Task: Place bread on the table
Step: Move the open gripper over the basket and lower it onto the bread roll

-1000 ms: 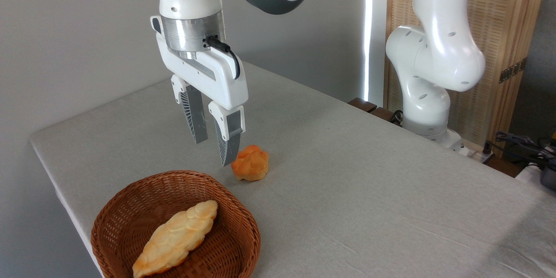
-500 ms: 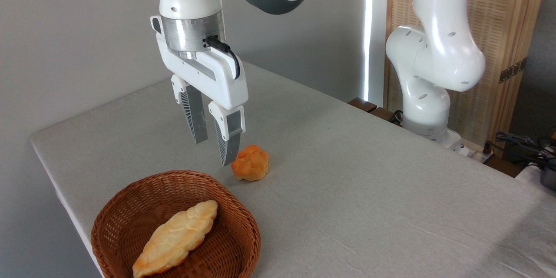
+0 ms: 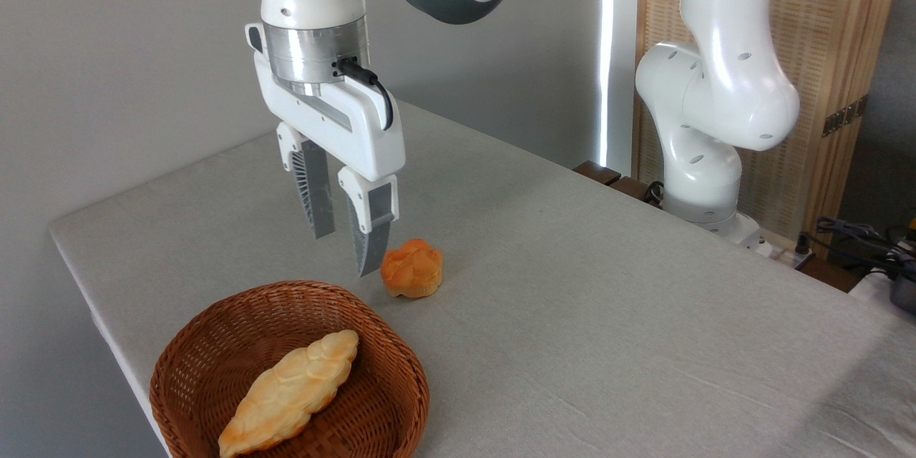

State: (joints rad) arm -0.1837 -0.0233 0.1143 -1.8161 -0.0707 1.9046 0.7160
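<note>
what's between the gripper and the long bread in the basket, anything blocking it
Nothing visible. The gripper hangs open above the basket's far rim, and the bread lies uncovered inside. The small orange bun sits off to the right on the table, clear of that path.

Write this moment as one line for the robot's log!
tool: open, empty, above table | bread: in basket | bun: on table

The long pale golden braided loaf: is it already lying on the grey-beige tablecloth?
No, the braided loaf lies inside the round brown wicker basket, not on the table.
</note>
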